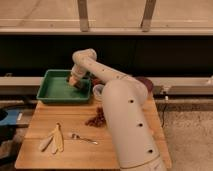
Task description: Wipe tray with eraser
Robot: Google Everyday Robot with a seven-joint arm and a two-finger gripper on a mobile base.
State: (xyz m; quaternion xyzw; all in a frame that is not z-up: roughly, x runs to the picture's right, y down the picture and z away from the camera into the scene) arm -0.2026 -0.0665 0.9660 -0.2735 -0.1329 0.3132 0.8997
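The green tray (52,92) sits at the back left of the wooden table. My arm reaches over it from the right. My gripper (75,81) is down inside the tray's right half, near its far right corner. It is shut on the eraser (73,78), a small tan block with a dark underside that rests against the tray floor.
A banana peel (54,139) lies at the table's front left, with a metal spoon (83,137) beside it. A reddish-brown clump (95,120) lies mid-table by my arm. A white cup (98,90) stands right of the tray, and a dark purple bowl (145,82) sits at the back right.
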